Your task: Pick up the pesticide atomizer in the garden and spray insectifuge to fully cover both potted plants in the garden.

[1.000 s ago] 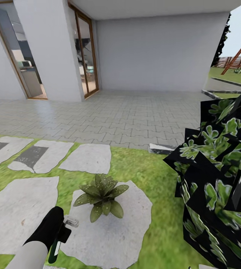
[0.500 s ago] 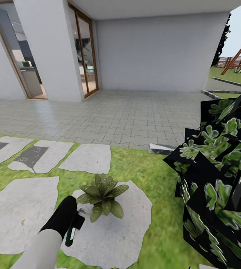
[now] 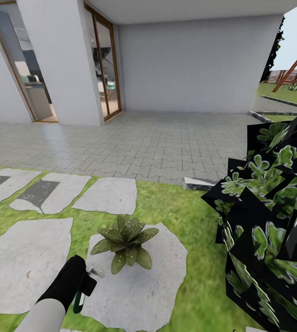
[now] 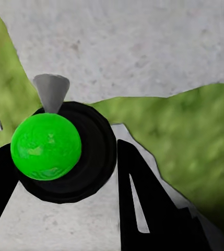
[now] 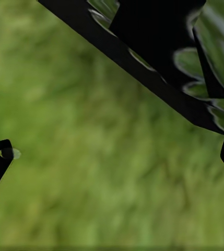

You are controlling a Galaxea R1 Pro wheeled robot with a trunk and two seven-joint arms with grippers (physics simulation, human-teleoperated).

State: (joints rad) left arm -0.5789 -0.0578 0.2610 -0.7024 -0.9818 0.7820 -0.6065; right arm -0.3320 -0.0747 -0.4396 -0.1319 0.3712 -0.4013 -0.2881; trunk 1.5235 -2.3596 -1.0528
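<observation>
A robot's-eye view of a garden lawn with pale stepping stones, a paved patio and a white house beyond. At about 7 o'clock in the head view, the left gripper (image 3: 85, 282) is clamped on the pesticide atomizer (image 3: 80, 297), a slim dark-green bottle whose pale nozzle points toward a potted plant (image 3: 125, 242). That plant, a low rosette of pointed green leaves, sits on a stepping stone (image 3: 153, 281) near the centre, at about 1 o'clock from the gripper.

Half a second ago the left arm was stretched further forward, with the nozzle almost among the leaves; now it has drawn back toward 7 o'clock, close to where it was a second ago. This looks like a sweeping spray stroke over this plant, so coverage is probably still in progress.

A big dark shrub (image 3: 268, 221) stands at 4 o'clock. The right wrist view shows blurred grass; I cannot tell that pincer's state.

No brand or readable writing appears anywhere
</observation>
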